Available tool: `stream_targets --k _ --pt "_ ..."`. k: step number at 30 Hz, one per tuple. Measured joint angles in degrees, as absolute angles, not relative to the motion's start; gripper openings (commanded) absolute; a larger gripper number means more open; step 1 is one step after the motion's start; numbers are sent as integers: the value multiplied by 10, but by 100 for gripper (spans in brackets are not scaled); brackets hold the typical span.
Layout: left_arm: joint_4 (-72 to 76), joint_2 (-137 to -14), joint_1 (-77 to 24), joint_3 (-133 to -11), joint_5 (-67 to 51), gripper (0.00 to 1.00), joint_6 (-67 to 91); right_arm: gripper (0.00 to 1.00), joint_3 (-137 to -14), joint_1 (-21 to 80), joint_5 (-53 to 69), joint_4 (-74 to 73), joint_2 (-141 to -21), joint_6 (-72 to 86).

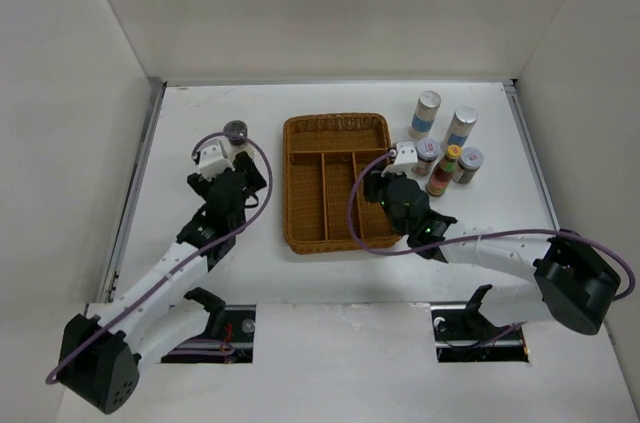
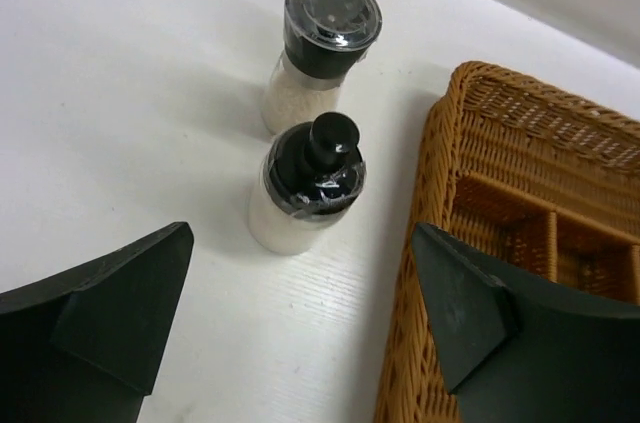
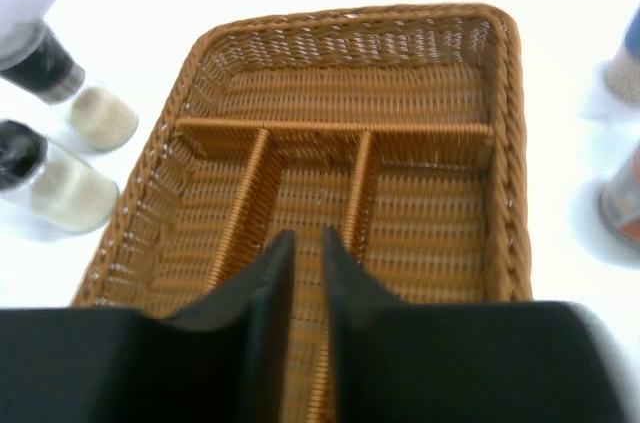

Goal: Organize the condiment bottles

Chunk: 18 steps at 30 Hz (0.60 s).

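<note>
Left wrist view: left gripper (image 2: 300,343) is wide open with nothing between the fingers, hanging just short of two bottles on the table (image 2: 120,93), left of the wicker tray (image 2: 440,143). The nearer one is the black-capped white bottle (image 2: 305,188), upright. Close behind it stands a clear-topped grinder (image 2: 320,43) with white contents.

Right wrist view: right gripper (image 3: 305,273) is nearly closed on nothing, fingers a narrow gap apart above the tray's near end (three long slots near, one cross slot far).

Top view: the other five stand upright in a cluster right of the tray, apart from it. The red yellow-capped sauce bottle (image 1: 443,175) is nearest. Left short jar (image 1: 427,155) and right short jar (image 1: 468,164) flank it. Left tall cylinder (image 1: 425,114) and right tall cylinder (image 1: 461,128) stand farthest.
</note>
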<state>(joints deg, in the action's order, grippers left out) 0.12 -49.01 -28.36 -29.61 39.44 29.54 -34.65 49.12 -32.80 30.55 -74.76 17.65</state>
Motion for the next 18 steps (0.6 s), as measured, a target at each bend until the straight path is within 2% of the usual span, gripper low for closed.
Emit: stream_targets --k 1,2,5,6,8,10,13,18 --pt "9 -510 -282 -304 394 68 290 15 -347 491 -323 309 -748 178" --pt "14 -530 -283 -312 393 66 285 21 -347 491 -319 311 -748 181" --pt "23 -576 -282 -325 391 75 272 56 -347 491 -307 309 -748 189" --pt "23 -588 -281 -329 390 78 269 64 -347 490 -302 309 -748 190" --pt "23 -618 -277 -343 390 80 264 74 -347 487 -290 310 -748 192" --pt "27 -649 -271 -358 392 80 260 79 -347 484 -278 310 -748 194" --pt "35 -687 -263 -370 399 78 257 79 -347 484 -266 310 -755 195" --pt "59 -742 -253 -373 407 65 248 80 -347 480 -256 309 -758 196"
